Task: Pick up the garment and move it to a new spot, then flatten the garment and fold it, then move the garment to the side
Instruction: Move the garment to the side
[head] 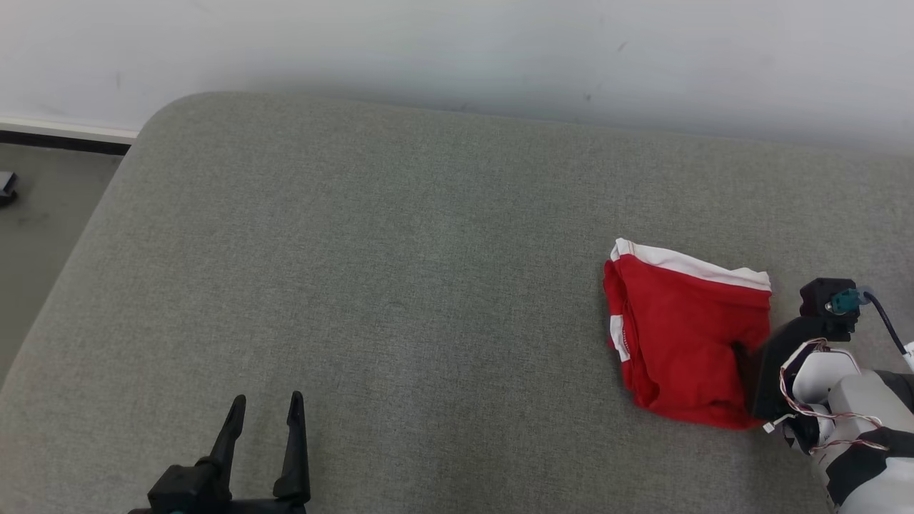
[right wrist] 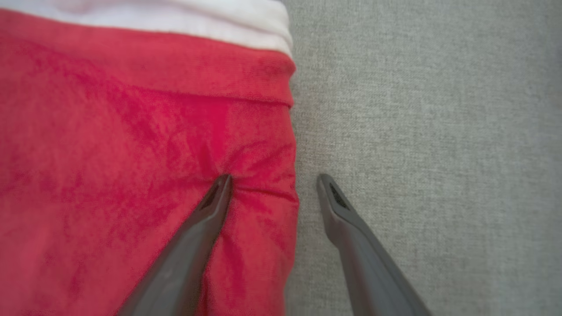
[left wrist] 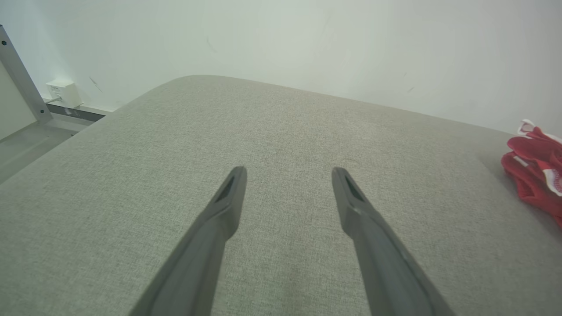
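My right gripper (right wrist: 272,180) is spread wide and grasps nothing. One finger (right wrist: 206,215) presses a crease into the red garment (head: 685,335) just inside its edge. The other finger (right wrist: 347,219) is over the grey worktop (head: 400,271) just beside that edge. The garment lies folded on the worktop, with its white band along the far side. My left gripper (head: 265,407), also released and empty, hovers over bare worktop well apart from the garment.
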Controlling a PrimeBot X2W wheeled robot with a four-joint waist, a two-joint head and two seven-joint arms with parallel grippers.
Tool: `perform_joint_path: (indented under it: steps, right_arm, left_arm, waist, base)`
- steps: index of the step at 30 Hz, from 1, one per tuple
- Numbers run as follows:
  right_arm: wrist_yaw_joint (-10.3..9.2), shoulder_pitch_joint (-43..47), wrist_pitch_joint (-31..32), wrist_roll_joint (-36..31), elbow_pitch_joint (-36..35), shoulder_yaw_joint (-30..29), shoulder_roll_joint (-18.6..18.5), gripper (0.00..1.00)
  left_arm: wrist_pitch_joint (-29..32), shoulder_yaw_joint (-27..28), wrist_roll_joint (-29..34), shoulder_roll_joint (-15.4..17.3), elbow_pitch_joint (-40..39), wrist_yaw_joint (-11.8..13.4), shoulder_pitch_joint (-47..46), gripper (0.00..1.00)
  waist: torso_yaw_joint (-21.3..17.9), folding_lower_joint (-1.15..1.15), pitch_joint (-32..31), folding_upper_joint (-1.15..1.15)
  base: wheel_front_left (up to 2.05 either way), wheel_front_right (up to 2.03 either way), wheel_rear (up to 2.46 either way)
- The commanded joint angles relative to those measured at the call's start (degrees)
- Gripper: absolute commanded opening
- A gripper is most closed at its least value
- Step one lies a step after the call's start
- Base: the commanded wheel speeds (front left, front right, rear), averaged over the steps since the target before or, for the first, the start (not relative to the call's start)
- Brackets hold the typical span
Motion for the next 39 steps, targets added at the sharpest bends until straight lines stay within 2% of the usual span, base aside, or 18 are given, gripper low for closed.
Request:
perform_joint_path:
  steps: [1, 2, 3, 10, 17, 23, 30, 34, 39]
  right_arm:
    - [-0.16, 2.17, 3.15, 0.27, 2.83, 1.02, 1.4, 1.0]
    - [-0.09, 2.18, 4.25, 0.19, 3.12, 1.5, 1.49, 0.35]
    - [-0.07, 2.15, 5.24, 0.11, 3.22, 2.13, 1.54, 0.0]
    - [-0.19, 0.7, 6.62, -1.02, -0.18, 7.35, -1.44, 0.0]
    - [-0.18, -5.35, 8.16, -1.74, -9.74, 18.81, -6.97, 0.0]
    - [-0.17, -9.2, 9.82, 2.03, -17.93, 27.57, -12.4, 0.0]
    - [-0.17, -11.84, 9.85, 6.1, -24.05, 30.1, -17.94, 0.0]
    - [-0.17, -13.01, 9.0, 5.07, -25.52, 31.06, -20.93, 0.0]
    - [-0.17, -15.42, 6.18, 4.05, -24.83, 29.13, -22.54, 0.0]
  left_arm:
    - [-0.11, 0.13, -0.32, 0.03, -0.06, 0.11, -0.96, 1.0]
    - [-0.11, 0.19, -0.36, 0.03, -0.03, 0.14, -1.09, 1.0]
    - [-0.11, 0.3, -0.39, 0.04, 0.05, 0.2, -1.19, 1.0]
    - [-0.11, 0.79, -0.77, 0.01, 0.33, 0.12, -1.53, 1.0]
    - [-0.11, 1.01, -1.56, 0.03, -0.45, 0.14, -2.09, 1.0]
    - [-0.11, 1.2, -2.61, 0.03, -1.03, 0.63, -2.78, 1.0]
    - [-0.11, 1.09, -2.64, 0.04, -1.54, 0.92, -4.12, 1.0]
    - [-0.11, 1.39, -1.47, 0.04, -2.03, 0.55, -4.93, 1.0]
    - [-0.11, 2.71, 0.92, 0.13, -3.16, -0.63, -6.2, 1.0]
  waist:
    - [0.83, 0.0, 1.35, 0.0]
    - [0.76, 0.0, 1.46, 0.0]
    - [0.62, 0.0, 1.55, 0.0]
    - [-1.08, 0.0, 1.41, 0.0]
    - [-5.15, 0.0, 1.66, 0.0]
    - [-10.0, 0.0, 1.93, 0.0]
    - [-15.56, 0.0, 3.3, 0.0]
    - [-18.03, 0.0, 4.96, 0.0]
    - [-20.34, 0.0, 7.91, 0.0]
  base:
    - [0.0, 0.0, 0.0]
    - [0.0, 0.0, 0.0]
    - [0.0, 0.0, 0.0]
    - [0.0, 0.0, 0.0]
    - [0.0, 0.0, 0.0]
    - [0.0, 0.0, 0.0]
    - [0.0, 0.0, 0.0]
    - [0.0, 0.0, 0.0]
    - [0.0, 0.0, 0.0]
